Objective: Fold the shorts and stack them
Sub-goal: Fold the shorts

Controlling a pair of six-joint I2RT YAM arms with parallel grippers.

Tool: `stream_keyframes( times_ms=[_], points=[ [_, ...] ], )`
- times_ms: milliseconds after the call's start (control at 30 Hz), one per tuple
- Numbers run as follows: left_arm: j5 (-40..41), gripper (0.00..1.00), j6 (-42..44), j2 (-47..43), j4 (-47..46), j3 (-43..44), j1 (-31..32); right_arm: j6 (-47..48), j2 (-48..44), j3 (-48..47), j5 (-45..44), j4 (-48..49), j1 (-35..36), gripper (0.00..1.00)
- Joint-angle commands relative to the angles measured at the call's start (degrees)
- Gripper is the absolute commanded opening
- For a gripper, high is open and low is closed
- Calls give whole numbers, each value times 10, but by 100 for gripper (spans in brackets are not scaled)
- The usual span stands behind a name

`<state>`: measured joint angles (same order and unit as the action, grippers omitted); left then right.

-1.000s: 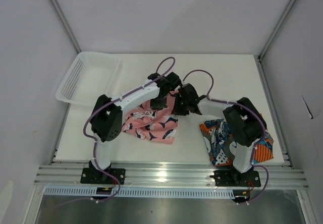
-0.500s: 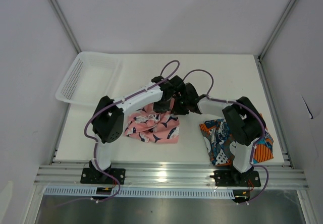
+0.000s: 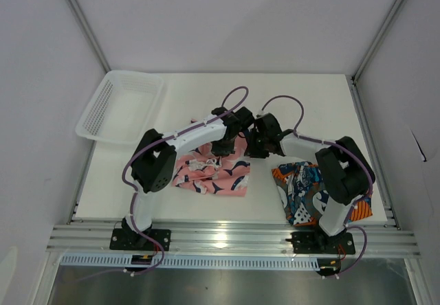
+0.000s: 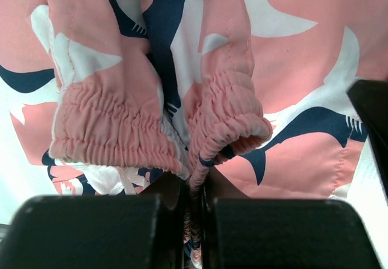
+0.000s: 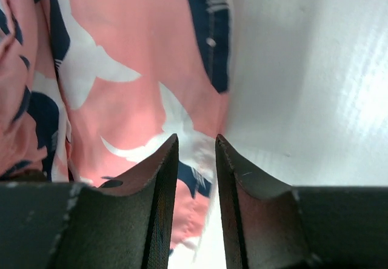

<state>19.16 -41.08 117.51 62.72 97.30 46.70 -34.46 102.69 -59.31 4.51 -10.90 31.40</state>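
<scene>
White mesh basket (image 3: 96, 113) on table's (image 3: 309, 106) far-left corner.

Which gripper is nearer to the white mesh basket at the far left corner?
Left. The left gripper is over the pink shorts, to the right of the basket. The right gripper is beside it, farther right.

A flat white table (image 3: 313, 102) carries a white plastic mesh basket (image 3: 102, 104) far-left, pink fabric shorts with navy-and-white shapes (image 3: 214, 176) mid-front, and blue, orange, white and grey printed shorts (image 3: 297, 187) front-right.
</scene>
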Motion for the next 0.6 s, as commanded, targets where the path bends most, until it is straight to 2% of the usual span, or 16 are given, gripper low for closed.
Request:
stream_keyframes(
  times_ms=[0,167,333,567],
  points=[
    [4,0,-10,-4,-16,-2,5,-1,-48,24,32,27,-21,34],
    [28,0,-5,-39,2,15,5,-6,-86,46,53,50,-35,37],
    [46,0,3,-73,22,32,5,-13,-107,75,102,85,-92,40],
    [87,0,-2,-81,64,67,15,4,-57,25,177,103,-115,38]
  ],
)
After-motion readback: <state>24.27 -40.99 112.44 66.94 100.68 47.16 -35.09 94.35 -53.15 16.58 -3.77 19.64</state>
